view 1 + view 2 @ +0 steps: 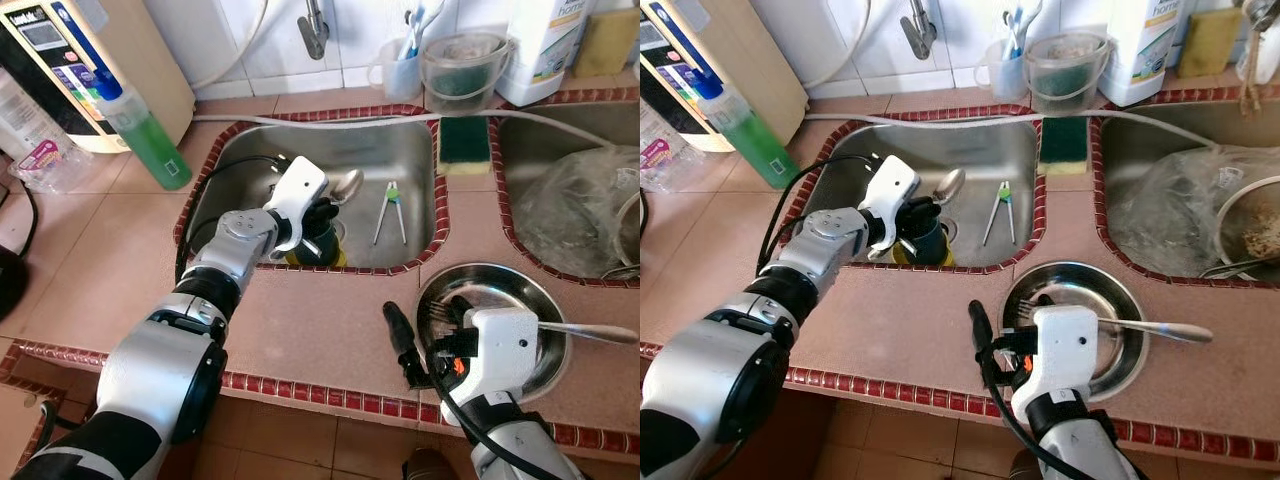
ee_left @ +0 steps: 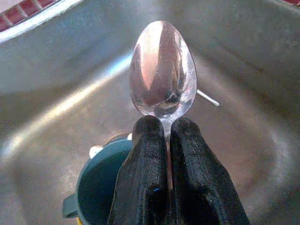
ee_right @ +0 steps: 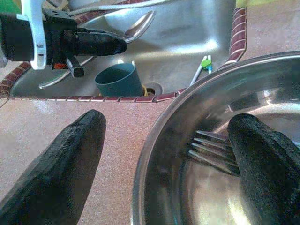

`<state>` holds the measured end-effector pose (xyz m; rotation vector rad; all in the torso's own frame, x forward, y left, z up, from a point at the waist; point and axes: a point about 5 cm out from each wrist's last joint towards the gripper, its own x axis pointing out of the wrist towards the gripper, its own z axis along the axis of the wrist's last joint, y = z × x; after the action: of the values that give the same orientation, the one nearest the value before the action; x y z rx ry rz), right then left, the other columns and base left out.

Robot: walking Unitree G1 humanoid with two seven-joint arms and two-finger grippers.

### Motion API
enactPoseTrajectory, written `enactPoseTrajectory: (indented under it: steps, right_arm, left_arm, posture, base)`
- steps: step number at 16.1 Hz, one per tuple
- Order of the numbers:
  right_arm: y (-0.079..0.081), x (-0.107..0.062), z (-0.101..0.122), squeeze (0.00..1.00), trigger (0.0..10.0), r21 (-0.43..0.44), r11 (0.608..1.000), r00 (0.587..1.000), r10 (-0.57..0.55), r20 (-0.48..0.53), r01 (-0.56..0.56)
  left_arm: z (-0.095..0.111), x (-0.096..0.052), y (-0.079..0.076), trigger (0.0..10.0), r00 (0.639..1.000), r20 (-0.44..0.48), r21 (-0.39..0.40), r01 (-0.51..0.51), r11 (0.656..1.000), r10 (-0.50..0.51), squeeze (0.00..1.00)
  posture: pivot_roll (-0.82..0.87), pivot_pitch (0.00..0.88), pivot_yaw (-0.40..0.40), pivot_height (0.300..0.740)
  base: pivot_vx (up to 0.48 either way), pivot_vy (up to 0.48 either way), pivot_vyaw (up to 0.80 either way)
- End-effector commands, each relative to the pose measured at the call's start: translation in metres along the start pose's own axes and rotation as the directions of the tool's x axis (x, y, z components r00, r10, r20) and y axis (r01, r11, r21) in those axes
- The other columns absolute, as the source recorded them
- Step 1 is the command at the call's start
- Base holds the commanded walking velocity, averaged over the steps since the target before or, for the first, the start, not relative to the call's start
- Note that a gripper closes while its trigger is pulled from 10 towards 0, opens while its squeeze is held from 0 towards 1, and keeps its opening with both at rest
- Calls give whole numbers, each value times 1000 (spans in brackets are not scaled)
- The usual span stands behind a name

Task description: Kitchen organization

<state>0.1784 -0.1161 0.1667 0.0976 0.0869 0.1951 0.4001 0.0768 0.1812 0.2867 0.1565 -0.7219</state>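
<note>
Spoon (image 2: 163, 70) in your left tool (image 1: 322, 215), pinched shut by the handle, hangs over the teal cup (image 3: 119, 80) in the sink (image 1: 410, 150). Nearest, your right tool (image 3: 168, 154) straddles, spread wide, the steel bowl's (image 1: 520, 290) rim, fork (image 3: 211, 147) inside. Beyond, chopsticks (image 1: 390, 210) await; sorting seems barely begun.

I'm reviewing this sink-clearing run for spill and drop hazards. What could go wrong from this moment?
1. The left end effector pinches the shiny metal spoon only at its neck, so it may pivot or slip into the steel sink.
2. The teal plastic cup stands just below; lowering could topple it.
3. The open right end effector straddles the rim of the round steel bowl; closing could tip it, along with the metal fork inside.
</note>
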Motion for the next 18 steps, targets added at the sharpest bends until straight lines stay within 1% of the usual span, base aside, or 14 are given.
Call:
enactPoseTrajectory:
  steps: [1, 4, 6, 8, 9, 11, 15, 18]
  right_arm:
    - [4, -2, 0, 0, 10000, 16, 1000, 1000, 16, -11, -15]
    - [5, 0, 0, 0, 10000, 16, 1000, 1000, 27, -11, -27]
    - [5, 1, 0, 0, 10000, 17, 999, 999, 33, -10, -33]
    - [5, 1, 0, 0, 10000, 17, 999, 999, 35, -10, -35]
    - [5, 1, 0, 0, 10000, 16, 999, 999, 37, -10, -36]
    - [5, 1, 0, 0, 10000, 21, 999, 999, 39, -7, -38]
    - [4, 2, 7, 0, 10000, 51, 998, 998, 41, 42, -43]
    - [4, 2, 12, 0, 10000, 34, 998, 996, 54, 70, -56]
  left_arm:
    - [0, -6, 13, 10000, 999, -20, -23, -44, 999, 43, 0]
    - [2, -8, 19, 10000, 996, -13, -78, -84, 993, 84, 0]
    - [9, -11, 28, 10000, 991, 12, -140, -128, 982, 131, 0]
    - [10, -12, 30, 10000, 990, 9, -135, -139, 981, 141, 0]
    - [8, -14, 34, 10000, 985, -5, -132, -170, 977, 171, 0]
    - [7, -15, 35, 10000, 982, -14, -129, -190, 973, 189, 0]
    - [6, -13, 33, 10000, 981, -19, -134, -192, 972, 191, 0]
    - [6, -13, 33, 10000, 981, -23, -129, -196, 972, 195, 0]
  posture:
    - [-424, 213, 268, 736]
    - [-420, 210, 266, 736]
    - [-419, 208, 266, 736]
    - [-418, 206, 266, 736]
    - [-419, 205, 266, 736]
    - [-424, 204, 268, 736]
    - [-432, 196, 269, 736]
    - [-436, 190, 266, 736]
  base:
    - [0, 0, 0]
    - [0, 0, 0]
    - [0, 0, 0]
    - [0, 0, 0]
    - [0, 0, 0]
    - [0, 0, 0]
    - [0, 0, 0]
    - [0, 0, 0]
